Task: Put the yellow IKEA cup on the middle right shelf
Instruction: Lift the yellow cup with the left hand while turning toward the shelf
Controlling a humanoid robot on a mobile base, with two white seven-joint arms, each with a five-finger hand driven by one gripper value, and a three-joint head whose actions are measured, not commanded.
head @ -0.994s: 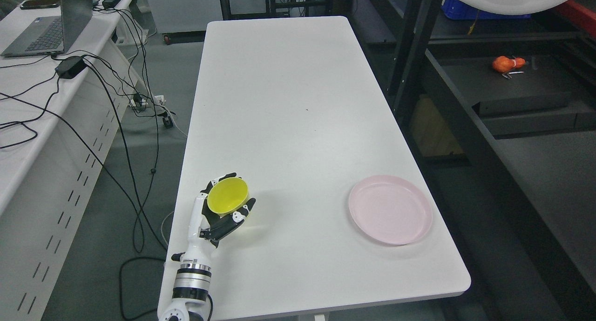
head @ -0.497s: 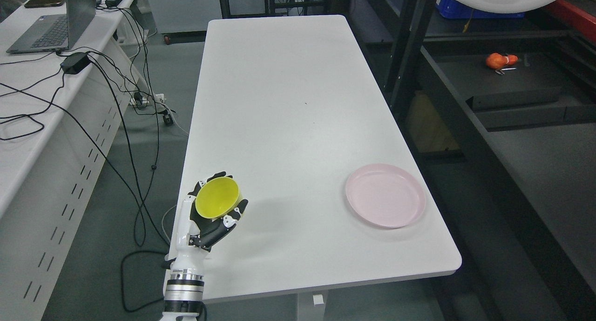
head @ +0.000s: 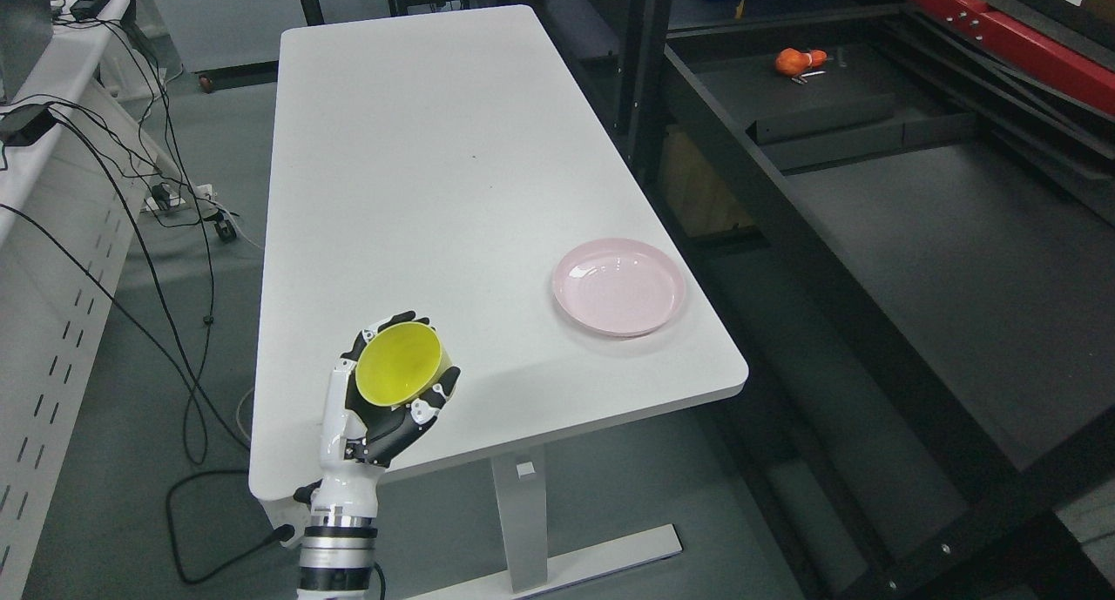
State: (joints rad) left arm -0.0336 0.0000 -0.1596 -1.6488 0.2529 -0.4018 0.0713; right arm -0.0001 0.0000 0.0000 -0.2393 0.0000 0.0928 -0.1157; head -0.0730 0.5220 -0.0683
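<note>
Grey floor, lab space. Far left: a white perforated bench (head: 35,260), cut off by the frame edge, with black cables (head: 131,234) hanging off it and trailing across the floor; a black power brick (head: 19,123) sat on its top. Next, a white table (head: 418,173) on a white foot. Over its near left corner the left hand (head: 388,400) was clamped around the yellow cup (head: 399,365), fingers (head: 435,393) wrapped round the wall, mouth tilted toward the camera; the cup was held clear of the table. Further right on the table, near its right edge, lay a pink plate (head: 618,286), well apart from the cup. Right of the table stood a black shelf rack (head: 915,234), its upright posts just beside the table edge. At the back of the shelf lay an orange object (head: 794,60), too small to identify. A red beam (head: 1028,51) crossed the top right, cropped.
</note>
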